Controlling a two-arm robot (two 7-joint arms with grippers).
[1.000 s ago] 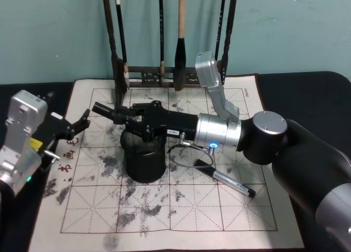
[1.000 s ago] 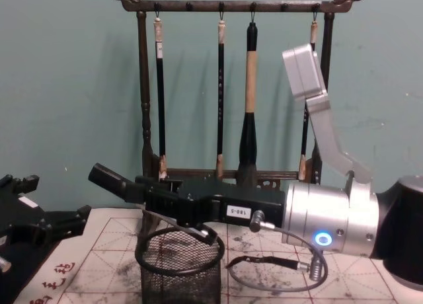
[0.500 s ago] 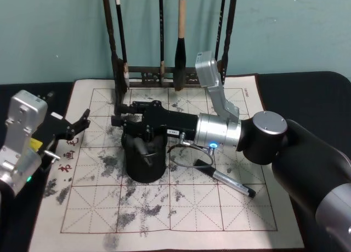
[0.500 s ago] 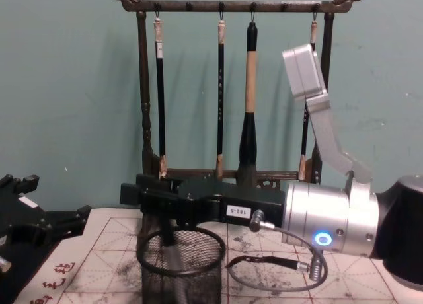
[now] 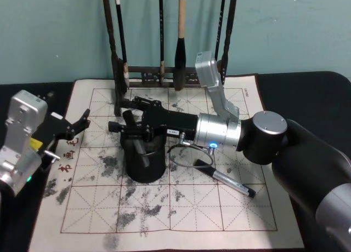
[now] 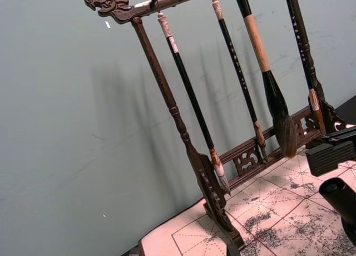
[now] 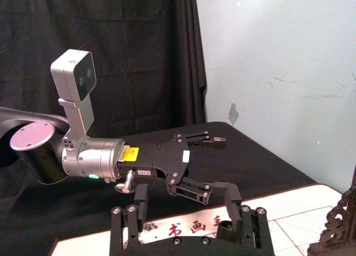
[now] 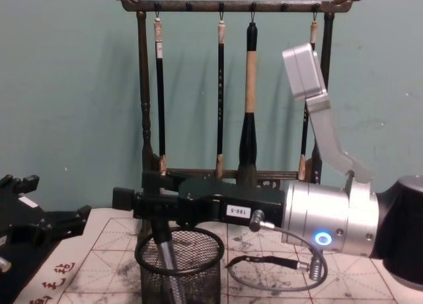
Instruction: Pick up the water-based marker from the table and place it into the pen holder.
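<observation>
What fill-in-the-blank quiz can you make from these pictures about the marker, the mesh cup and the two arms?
1. The right tool hovers directly ____ the pen holder.
2. That tool is ____, and the marker leans inside the holder.
3. The left tool is parked by the mat's ____ edge.
4. A second pen lies on the mat to the holder's ____.

Missing words: above; open; left; right.

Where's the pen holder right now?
Head view: the pen holder stands left of centre on the mat, before the brush rack, directly under the open right gripper.
</observation>
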